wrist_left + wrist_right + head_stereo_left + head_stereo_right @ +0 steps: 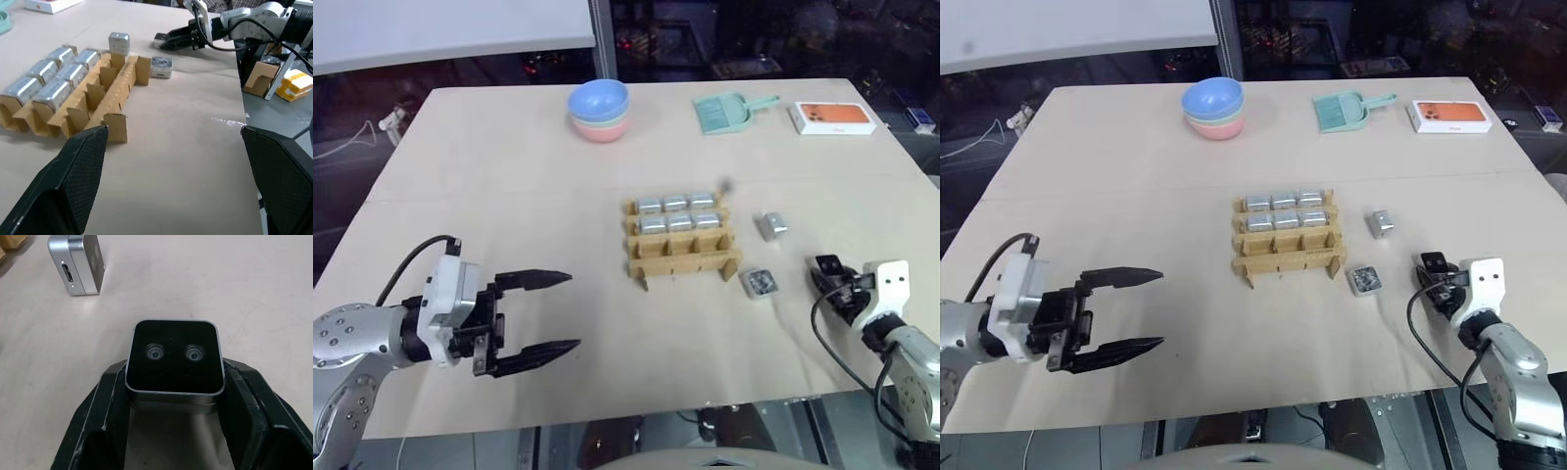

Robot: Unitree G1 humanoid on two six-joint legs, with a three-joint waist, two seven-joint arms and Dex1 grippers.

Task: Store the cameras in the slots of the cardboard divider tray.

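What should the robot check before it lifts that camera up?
1. Black-faced camera sits centred in the right claw, with a finger against each side: ok.
2. Grip firm enough to lift: cannot tell.
3. Cardboard divider tray has free slots, and its near row is empty: ok.
4. Way to the tray is clear: not ok. A speckled camera lies between the claw and the tray.
5. Left claw is open and well away from the tray: ok.
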